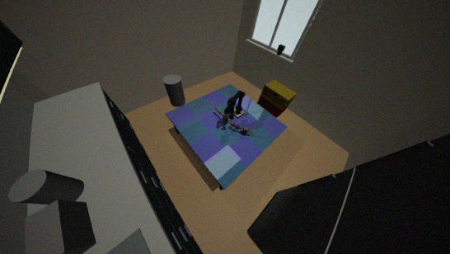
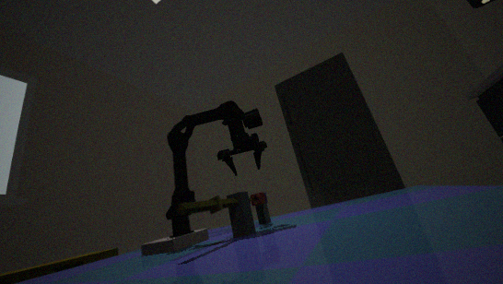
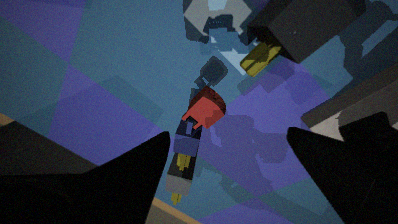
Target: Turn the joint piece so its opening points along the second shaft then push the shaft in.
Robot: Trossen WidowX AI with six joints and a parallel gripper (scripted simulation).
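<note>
The red joint piece sits at the end of the first shaft, beside its upright block. In the wrist view its hinge prongs face lower left and its body points to the upper right, roughly toward the second shaft. Whether the opening lines up exactly cannot be told. The second shaft sticks out of the dark second block, with a gap to the joint piece. My gripper is open and empty, above the blocks and joint piece.
The arm's pale base stands at the lower left in the exterior view. The checkered blue and purple table carries the setup. A grey cylinder and a yellow and red box stand beyond the table.
</note>
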